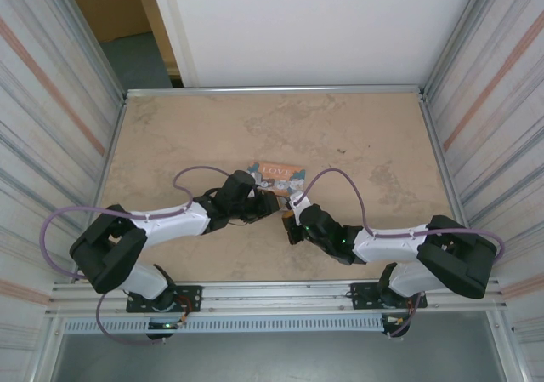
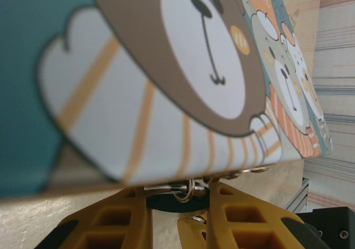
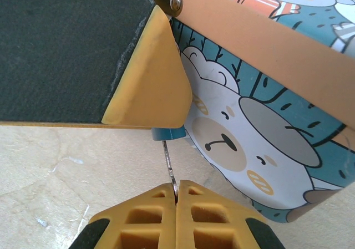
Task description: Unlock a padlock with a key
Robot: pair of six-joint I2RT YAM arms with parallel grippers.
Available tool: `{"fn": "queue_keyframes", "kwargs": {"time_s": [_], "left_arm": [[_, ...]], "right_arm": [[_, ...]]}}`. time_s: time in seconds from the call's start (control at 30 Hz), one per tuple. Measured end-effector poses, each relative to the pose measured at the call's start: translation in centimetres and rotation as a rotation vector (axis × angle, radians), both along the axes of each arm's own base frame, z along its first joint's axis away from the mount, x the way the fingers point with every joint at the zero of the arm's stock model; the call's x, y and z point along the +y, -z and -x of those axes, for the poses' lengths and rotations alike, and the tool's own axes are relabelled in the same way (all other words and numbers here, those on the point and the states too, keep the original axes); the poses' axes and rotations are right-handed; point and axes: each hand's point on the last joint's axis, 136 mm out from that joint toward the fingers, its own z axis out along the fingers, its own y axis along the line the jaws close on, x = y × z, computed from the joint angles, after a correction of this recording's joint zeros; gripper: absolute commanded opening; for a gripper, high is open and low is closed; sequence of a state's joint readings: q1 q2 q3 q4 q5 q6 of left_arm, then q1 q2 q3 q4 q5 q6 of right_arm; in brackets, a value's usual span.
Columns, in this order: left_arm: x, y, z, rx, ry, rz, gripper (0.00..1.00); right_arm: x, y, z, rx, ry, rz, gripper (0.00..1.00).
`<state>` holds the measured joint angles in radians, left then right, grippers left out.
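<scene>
since both arms meet at the near-middle of the table (image 1: 365,135), right up against the orange love tin (image 1: 276,176), the job looks to be at the insertion step. the tin, w/ its bear pics, lies flat approx mid-table, and the action is at its near wall. left gripper (image 2: 178,200) is narrow, yellow fingers (image 2: 125,221) clamped on the padlock (image 3: 166,133) from either side. in the right wrist view one of those fingers covers most of the lock, so just the bottom of the blue body pokes out below it. right gripper (image 3: 176,187) is closed tight, pinching the key (image 3: 169,163) by its head end w/ the shaft pointing up at the lock. the padlock sits just beside the tin wall, under a silvery clasp (image 2: 163,187) on the tin's edge, w/ its bottom face turned toward the right gripper. the key is a thin silvery sliver and its upper tip touches the padlock's underside. it's in the keyway or right at its mouth, can't tell how deep, and can't tell if the lock is open yet. my read: insertion under way or just done, turn not yet made. next move prob calls for a straight push along the shaft till seated, then a wrist roll by the right arm while the left holds the body steady. the grip on the key is thin, so it may slip if off-axis.
</scene>
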<state>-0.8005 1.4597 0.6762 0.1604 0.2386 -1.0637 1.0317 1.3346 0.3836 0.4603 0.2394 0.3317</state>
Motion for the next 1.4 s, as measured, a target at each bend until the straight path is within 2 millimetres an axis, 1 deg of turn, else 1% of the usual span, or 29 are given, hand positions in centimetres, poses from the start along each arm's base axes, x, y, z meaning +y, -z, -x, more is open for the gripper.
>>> {"fn": "queue_keyframes", "kwargs": {"time_s": [0.7,1.4], "left_arm": [[0.00,-0.18,0.00,0.002,-0.005,0.006,0.16],[-0.11,-0.39,-0.13,-0.001,-0.009,0.017,0.17]], "right_arm": [[-0.35,-0.14,-0.30,-0.002,0.018,-0.013,0.00],[-0.19,-0.66,-0.46,-0.013,0.015,-0.043,0.00]]}}
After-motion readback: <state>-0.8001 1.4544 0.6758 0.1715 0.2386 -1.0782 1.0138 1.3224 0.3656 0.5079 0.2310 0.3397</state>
